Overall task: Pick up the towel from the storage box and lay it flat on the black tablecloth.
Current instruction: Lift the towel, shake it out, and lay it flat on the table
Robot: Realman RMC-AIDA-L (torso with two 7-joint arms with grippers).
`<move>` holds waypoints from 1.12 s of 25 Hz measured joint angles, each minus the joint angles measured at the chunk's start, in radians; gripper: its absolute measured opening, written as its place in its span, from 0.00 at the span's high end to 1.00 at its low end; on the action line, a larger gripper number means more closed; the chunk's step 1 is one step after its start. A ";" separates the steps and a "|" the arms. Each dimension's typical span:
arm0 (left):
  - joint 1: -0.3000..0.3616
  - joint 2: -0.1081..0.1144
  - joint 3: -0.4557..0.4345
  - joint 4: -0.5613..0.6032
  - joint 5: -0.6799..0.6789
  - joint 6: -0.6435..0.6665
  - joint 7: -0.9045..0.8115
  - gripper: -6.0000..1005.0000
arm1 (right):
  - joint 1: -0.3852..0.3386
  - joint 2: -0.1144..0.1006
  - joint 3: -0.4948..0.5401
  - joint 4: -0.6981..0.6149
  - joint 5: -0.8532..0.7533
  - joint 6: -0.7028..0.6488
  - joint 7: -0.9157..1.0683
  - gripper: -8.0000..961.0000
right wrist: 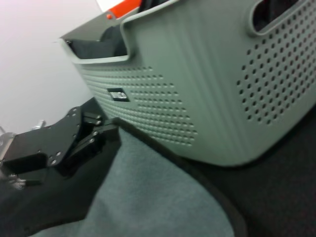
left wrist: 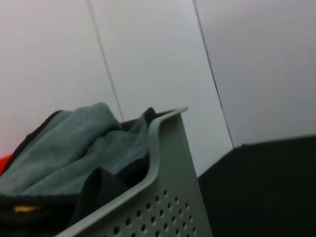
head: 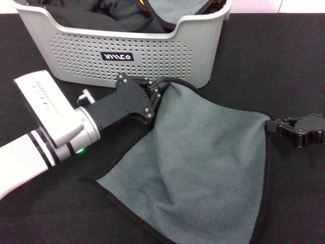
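Pinching towel [head: 198, 162] corners, left end effector [head: 161, 90], right end effector [head: 277, 126], near edge cropped.

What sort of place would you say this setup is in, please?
Probably an indoor lab bench for cloth handling: a matte black tablecloth covers the table, a perforated light grey plastic storage box holds fabric, and plain white wall panels stand behind.
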State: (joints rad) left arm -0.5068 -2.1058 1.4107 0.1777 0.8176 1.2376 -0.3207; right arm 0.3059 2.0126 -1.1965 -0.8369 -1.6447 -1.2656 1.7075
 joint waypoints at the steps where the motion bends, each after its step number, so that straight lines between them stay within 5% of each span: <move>1: -0.002 -0.001 0.000 0.000 0.000 -0.009 0.048 0.99 | 0.003 0.000 -0.003 0.004 0.000 0.013 0.004 0.98; 13: -0.015 -0.002 0.025 -0.001 -0.006 -0.055 0.421 0.99 | 0.028 0.000 -0.008 0.046 -0.034 0.081 0.098 0.98; 28: -0.016 -0.003 0.025 -0.001 -0.018 -0.053 0.526 0.98 | -0.007 -0.003 0.000 0.006 -0.056 0.128 0.142 0.96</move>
State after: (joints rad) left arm -0.5231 -2.1092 1.4358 0.1764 0.7999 1.1842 0.2052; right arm 0.2984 2.0095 -1.1962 -0.8307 -1.7010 -1.1375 1.8497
